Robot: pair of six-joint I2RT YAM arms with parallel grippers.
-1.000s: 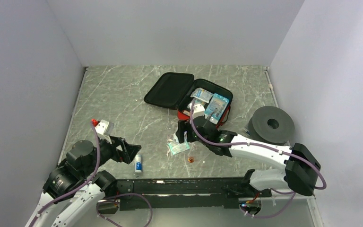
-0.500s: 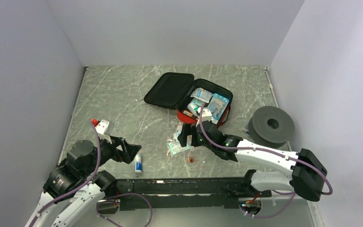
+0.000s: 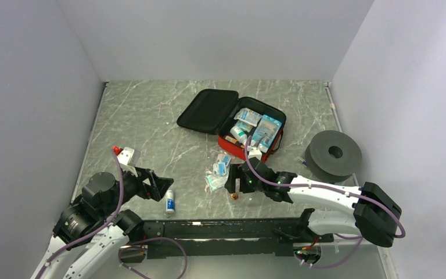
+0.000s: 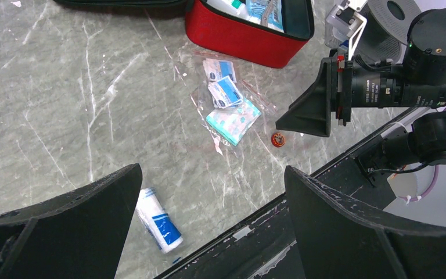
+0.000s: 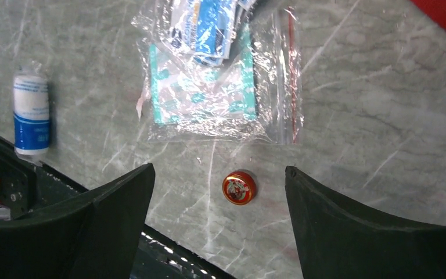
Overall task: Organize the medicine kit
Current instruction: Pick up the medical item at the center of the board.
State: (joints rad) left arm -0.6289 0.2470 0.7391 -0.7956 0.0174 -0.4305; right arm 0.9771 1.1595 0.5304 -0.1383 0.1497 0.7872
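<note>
right jaws just drew back from medicine kit (image 3: 209, 110) toward near edge; now spread, empty, over small red tin (image 5: 238, 188). kit open on table at their 12 o'clock, part filled. sachet bag (image 5: 209, 99) at tin's 11, wrapped white-blue roll (image 5: 31, 113) at 9, both outside kit. we judge tin next. left jaws released, empty.

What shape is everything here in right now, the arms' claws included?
medicine kit: open, lid laid back, packets inside.
clear bag: flat on the table outside the kit, holding packets.
red tin: on the table, untouched.
white-blue roll: lying on its side.
grey disc: lying flat.
left gripper: open, empty.
right gripper: open, above the red tin.
</note>
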